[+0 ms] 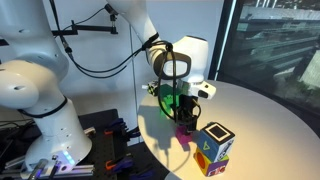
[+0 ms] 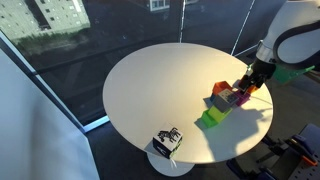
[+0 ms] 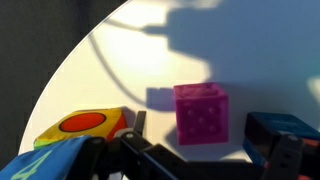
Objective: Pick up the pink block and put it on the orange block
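Note:
The pink block [image 3: 202,113] sits on the white table, a small magenta cube with studs on its side. It also shows in both exterior views [image 1: 186,126] [image 2: 240,99]. My gripper [image 3: 200,130] is open, above the pink block and not touching it. In both exterior views the gripper [image 1: 180,112] [image 2: 248,88] hangs low over the block. The orange block [image 2: 222,90] stands on the table just beside the pink block. It is partly in the wrist view.
A lime-green cube [image 2: 211,118] lies near the orange block. The larger multicoloured patterned cube [image 1: 213,146] [image 3: 85,130] stands close to the pink block. The round white table [image 2: 150,90] has its edge near the gripper. Dark windows stand behind.

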